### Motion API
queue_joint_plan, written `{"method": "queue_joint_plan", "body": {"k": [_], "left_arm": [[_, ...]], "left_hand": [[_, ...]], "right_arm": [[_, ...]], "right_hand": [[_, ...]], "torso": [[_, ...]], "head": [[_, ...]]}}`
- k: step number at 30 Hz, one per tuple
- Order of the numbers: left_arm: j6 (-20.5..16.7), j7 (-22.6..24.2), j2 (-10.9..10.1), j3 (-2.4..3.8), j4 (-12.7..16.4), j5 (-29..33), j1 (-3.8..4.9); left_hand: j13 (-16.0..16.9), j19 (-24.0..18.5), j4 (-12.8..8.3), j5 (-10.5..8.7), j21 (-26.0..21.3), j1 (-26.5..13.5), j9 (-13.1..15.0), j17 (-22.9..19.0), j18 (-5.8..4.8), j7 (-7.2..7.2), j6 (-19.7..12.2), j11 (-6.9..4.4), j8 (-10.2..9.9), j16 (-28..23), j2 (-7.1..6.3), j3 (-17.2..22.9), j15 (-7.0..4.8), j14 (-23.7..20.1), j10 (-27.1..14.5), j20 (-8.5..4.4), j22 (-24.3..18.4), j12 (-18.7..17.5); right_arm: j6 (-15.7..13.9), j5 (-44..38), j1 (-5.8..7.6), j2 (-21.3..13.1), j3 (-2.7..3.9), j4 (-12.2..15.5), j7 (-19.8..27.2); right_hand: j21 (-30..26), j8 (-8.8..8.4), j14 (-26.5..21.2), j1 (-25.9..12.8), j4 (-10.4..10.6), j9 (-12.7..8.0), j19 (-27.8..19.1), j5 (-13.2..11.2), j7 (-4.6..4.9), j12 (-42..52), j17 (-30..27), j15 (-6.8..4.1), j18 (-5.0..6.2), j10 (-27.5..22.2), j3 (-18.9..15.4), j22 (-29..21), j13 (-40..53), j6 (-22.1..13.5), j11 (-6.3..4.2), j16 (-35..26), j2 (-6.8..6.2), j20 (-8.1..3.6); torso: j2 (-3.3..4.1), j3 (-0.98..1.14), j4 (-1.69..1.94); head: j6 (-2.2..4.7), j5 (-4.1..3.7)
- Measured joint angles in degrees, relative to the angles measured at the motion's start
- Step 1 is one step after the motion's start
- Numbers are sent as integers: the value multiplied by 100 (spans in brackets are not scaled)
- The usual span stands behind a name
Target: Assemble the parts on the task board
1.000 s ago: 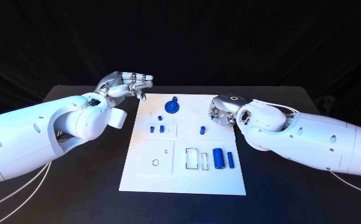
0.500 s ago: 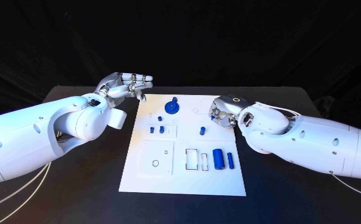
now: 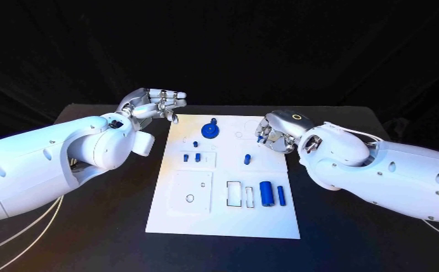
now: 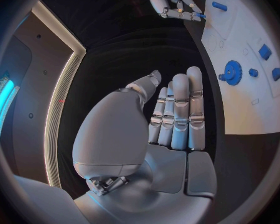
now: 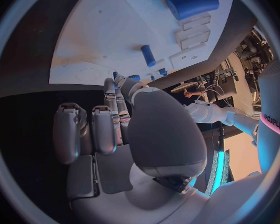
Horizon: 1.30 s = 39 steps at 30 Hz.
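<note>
The white task board (image 3: 224, 215) lies in the middle of the table. On it are a blue gear (image 3: 209, 131), three small blue pegs (image 3: 191, 156), a lone peg (image 3: 246, 158) and two blue cylinders (image 3: 266, 193). My left hand (image 3: 153, 104) hovers off the board's far left corner, fingers straight and holding nothing; its palm (image 4: 171, 114) faces the gear (image 4: 232, 72). My right hand (image 3: 273, 136) sits at the board's right edge, fingers curled inward. A small blue piece (image 3: 261, 137) shows at its fingertips (image 4: 191, 15), mostly hidden. The right wrist view shows that hand (image 5: 124, 119) above the board (image 5: 109, 30).
Black table (image 3: 101, 221) surrounds the board on all sides. Several empty slots and a raised white block (image 3: 192, 191) take up the board's near half. My two white forearms lie along the board's left and right sides.
My right arm has shifted slightly to the right and its wrist has turned, with the hand staying at the board's right edge. The left hand has not moved.
</note>
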Motion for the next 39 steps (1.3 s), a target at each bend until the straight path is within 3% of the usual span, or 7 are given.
{"method": "queue_joint_plan", "body": {"k": [9, 14, 21, 26, 33, 39], "left_arm": [[4, -8, 44, 0, -65, 6, 0], [8, -9, 97, -3, -74, 8, -1], [11, -9, 122, -17, -35, 12, -3], [13, -9, 135, -24, -13, 14, -3], [20, -15, 139, -34, 29, 17, -2], [25, -25, 143, -39, 39, 18, -2]], "left_hand": [[-1, 20, -16, 0, 0, 0, -6, -5, 1, 20, -20, -2, 0, 0, 0, -16, 0, 0, -40, 20, -5, 0], [-1, 20, -16, 0, 0, 0, -5, -5, 0, 20, -20, -2, 0, 0, 0, -16, 0, 0, -40, 20, -4, 0], [-1, 20, -16, 0, 0, 0, -5, -5, 0, 20, -20, -2, 0, 0, 0, -16, 0, 0, -40, 20, -4, 0], [-1, 20, -25, 0, 0, 30, -5, -12, 0, 20, -20, -2, 0, 0, 29, -25, 20, -19, -40, 20, -11, 34], [-1, 20, -32, 0, -9, 30, -5, -12, -1, 20, -20, -2, 0, 0, 29, -32, 20, -19, -40, 20, -11, 34], [-1, 20, -47, 0, -24, 30, -5, -12, -3, 19, -20, 19, 0, 0, 30, -47, 20, -20, -59, 20, -16, 66]], "right_arm": [[-75, 65, 3, 157, 8, 594, -7], [-77, 105, -35, 461, 8, 680, 10], [-62, 161, -212, 860, -10, 574, 63], [-35, 193, -389, 1116, -32, 408, 111], [14, 235, -629, 1325, -50, 244, 178], [50, 259, -731, 1429, -59, 127, 216]], "right_hand": [[24, -7, 0, -23, -7, 6, 0, 0, 14, -23, -21, 0, 0, 2, 7, -1, 0, 13, 3, -22, -24, 0], [24, -8, 0, -23, -15, 6, 0, 0, 13, -23, -23, 0, 0, 2, 15, -1, 1, 13, 3, -22, -24, 0], [24, -29, 0, -71, -15, 4, 0, 48, 14, -45, -44, 0, 0, 2, 15, -2, -5, 13, 4, -22, -17, 0], [45, -30, 0, -79, -31, 5, 0, 54, 14, -45, -44, 0, 0, 2, 31, -2, -5, 12, 4, -22, -15, 0], [46, -41, 0, -79, -46, 12, -1, 84, 13, -66, -51, 0, 0, 2, 15, -3, -5, 11, 5, -44, -15, 0], [45, -27, 0, -85, -46, 12, -1, 106, 13, -66, -52, 0, 0, 2, 15, -3, -4, 10, 5, -44, -9, 0]], "torso": [[2, 2, 4], [2, -2, 14], [-2, -9, 20], [1, -8, 19], [-1, -8, 30], [2, -7, 32]], "head": [[21, 87], [23, 187], [-33, 381], [-92, 466], [-148, 517], [-181, 567]]}}
